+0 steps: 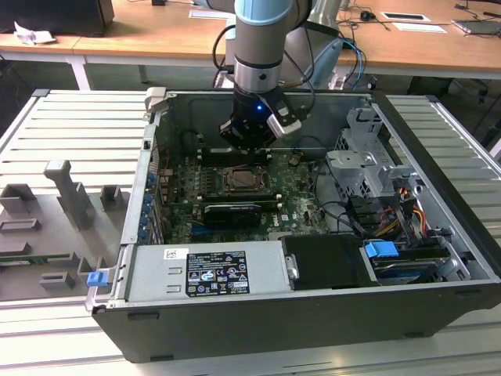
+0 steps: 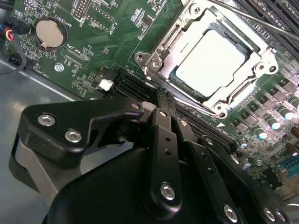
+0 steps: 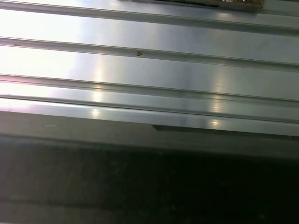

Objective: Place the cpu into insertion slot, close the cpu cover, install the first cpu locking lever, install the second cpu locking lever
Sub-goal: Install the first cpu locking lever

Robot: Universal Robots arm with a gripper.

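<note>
I see the cpu (image 2: 211, 63) seated in the insertion slot (image 2: 187, 86) under the cpu cover (image 2: 238, 95); my pincer (image 2: 164, 103), fingers pressed together, hovers just beside it.

The arm (image 1: 262, 31) hangs straight down from twelve o'clock in the exterior view, wrist vertical. Its gripper (image 2: 163, 105) points downward, black fingers (image 2: 161, 140) pressed together, holding nothing.

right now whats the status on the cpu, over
Pincer shut, empty, above the board beside the socket. cpu seated in the insertion slot, cpu cover down around it. Nothing else on the socket.
</note>
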